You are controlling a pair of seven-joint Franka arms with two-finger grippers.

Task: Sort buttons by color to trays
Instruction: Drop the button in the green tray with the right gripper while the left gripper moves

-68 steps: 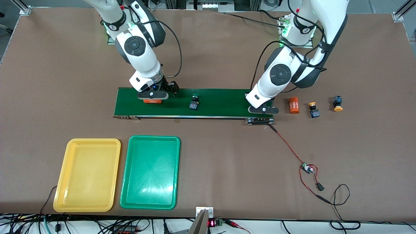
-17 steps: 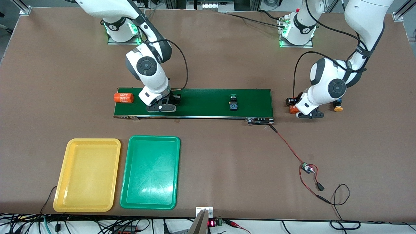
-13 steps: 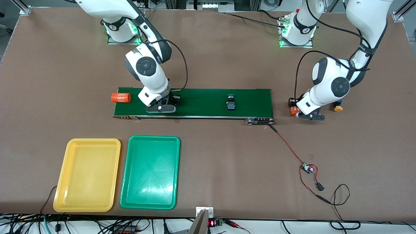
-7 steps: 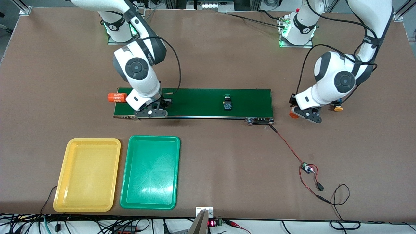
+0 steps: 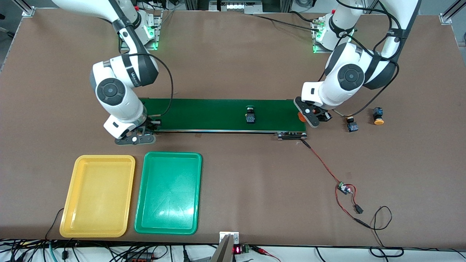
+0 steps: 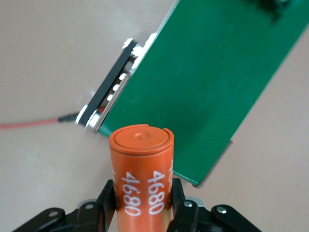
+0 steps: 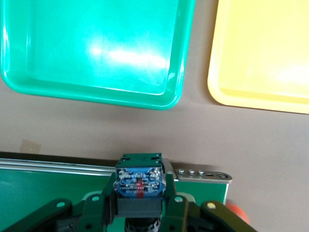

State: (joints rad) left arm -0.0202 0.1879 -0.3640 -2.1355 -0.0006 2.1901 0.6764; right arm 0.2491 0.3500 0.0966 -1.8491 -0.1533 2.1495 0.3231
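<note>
Table first: you have the long green belt across its middle, and nearer the front camera, toward the right arm's end, the yellow tray and green tray side by side, both without buttons.

Your right gripper hangs over the belt's corner at the right arm's end, its fingers clamped on a dark-bodied button. Its cap points down and hides, so you cannot tell the colour from here; confirm it before you choose a tray. I'd judge this the carry step: bring it over the tray's middle, lower until it nearly touches, then release, so it doesn't bounce over the shallow rim.

Your left gripper is over the belt's end at the left arm's side, closed around an orange cylinder printed "4680". That is no button; keep it out of the trays.

A green-capped button sits on the belt. Two yellow-capped buttons lie on the table past the belt, toward the left arm's end.
</note>
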